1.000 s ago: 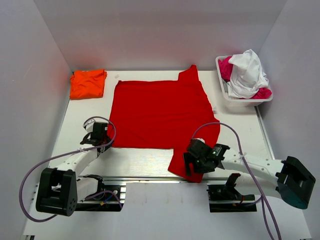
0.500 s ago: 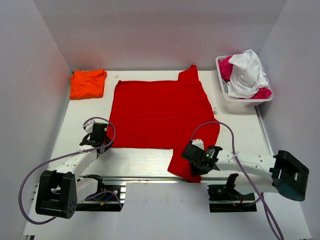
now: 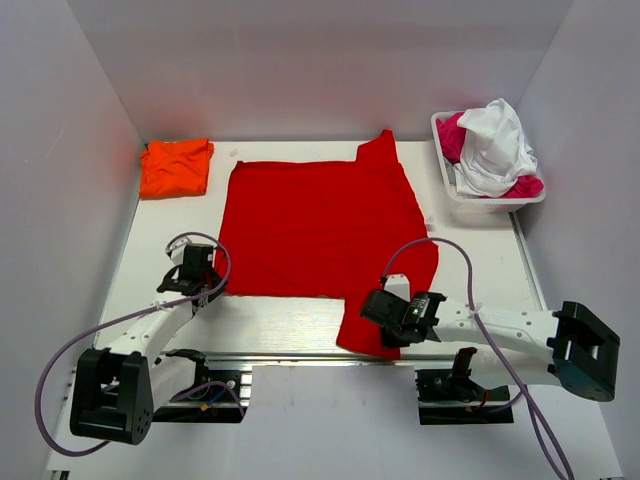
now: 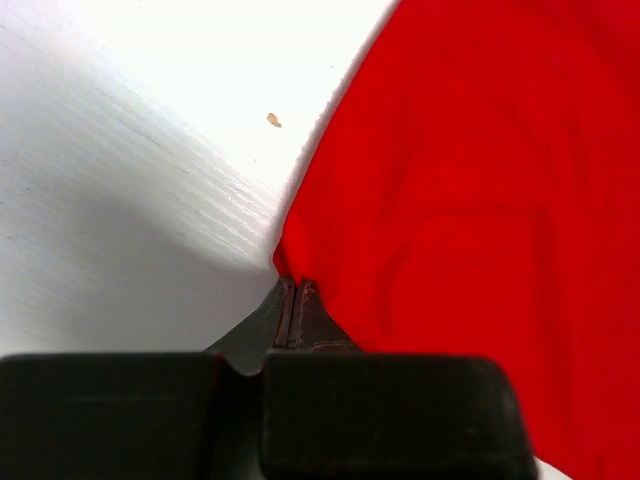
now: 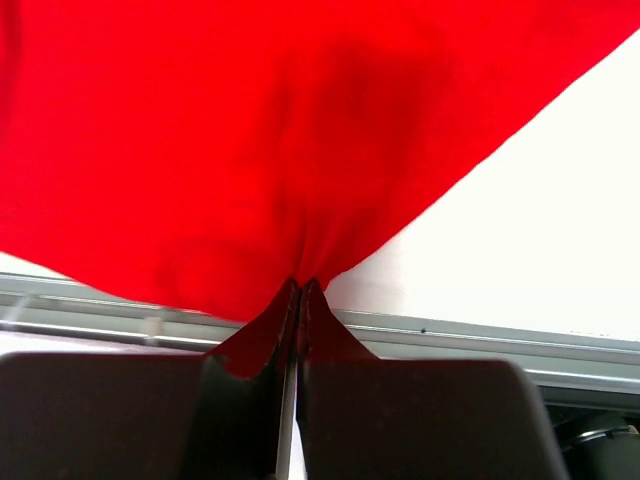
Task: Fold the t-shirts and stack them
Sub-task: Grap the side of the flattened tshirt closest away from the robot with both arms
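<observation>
A bright red t-shirt (image 3: 320, 225) lies spread flat across the middle of the table, one sleeve toward the back and one toward the near edge. A folded orange t-shirt (image 3: 176, 167) sits at the back left. My left gripper (image 3: 207, 287) is shut on the red shirt's near-left corner, and the left wrist view shows cloth (image 4: 470, 180) pinched at the fingertips of the left gripper (image 4: 297, 286). My right gripper (image 3: 383, 330) is shut on the near sleeve. In the right wrist view the red fabric (image 5: 250, 140) bunches into the closed tips of the right gripper (image 5: 303, 286).
A white basket (image 3: 495, 203) at the back right holds white and pink clothes. A metal rail (image 5: 470, 345) runs along the table's near edge just under the right gripper. White walls enclose the table on the left, back and right.
My right gripper has gone from open to shut on the red shirt's near sleeve, after shifting slightly left over it. The left arm has stayed where it was.
</observation>
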